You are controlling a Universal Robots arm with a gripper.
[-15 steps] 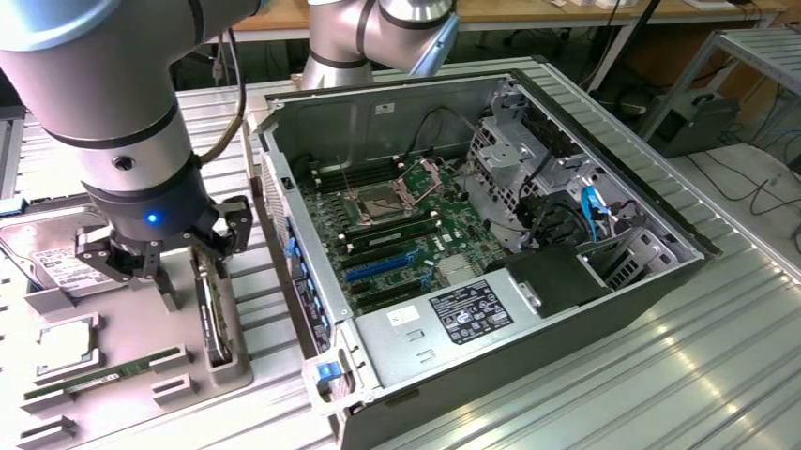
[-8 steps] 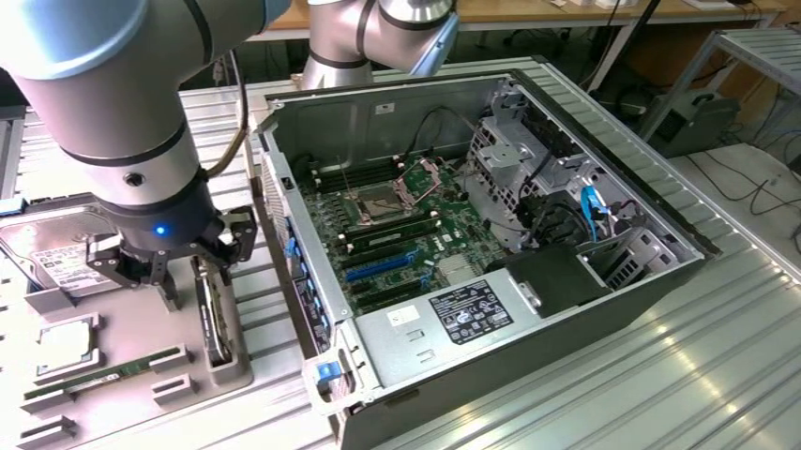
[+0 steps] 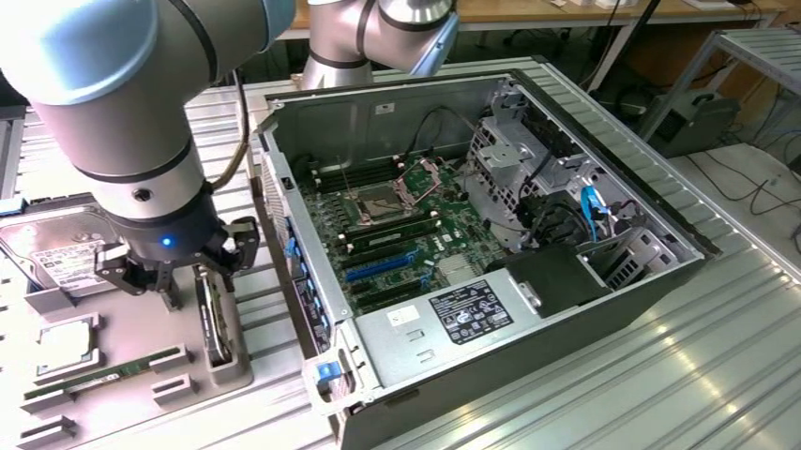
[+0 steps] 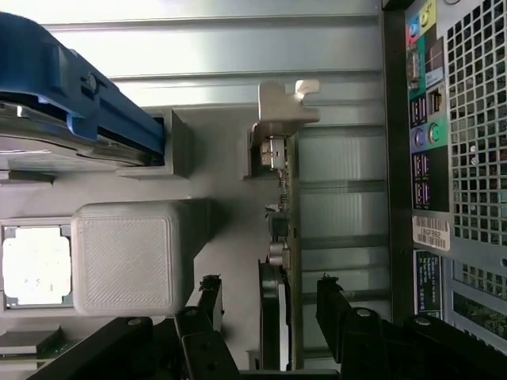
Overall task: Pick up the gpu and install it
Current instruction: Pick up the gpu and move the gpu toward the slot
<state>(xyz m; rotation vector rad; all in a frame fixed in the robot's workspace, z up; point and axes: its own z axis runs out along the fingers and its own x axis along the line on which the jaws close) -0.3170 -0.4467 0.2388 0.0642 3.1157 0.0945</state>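
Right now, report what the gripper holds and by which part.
Nothing is held. The gripper is open, its fingers standing on either side of the gpu, which sits on edge in the gray tray.

Gripper (image 3: 188, 284), jaws spread, hangs over the upright gpu (image 3: 217, 328); computer case (image 3: 363, 122) alongside.

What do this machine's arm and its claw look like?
The arm is a thick silver-grey tube with pale blue joint caps and a black cable alongside. Its end effector is black, with linked fingers and a small blue light.
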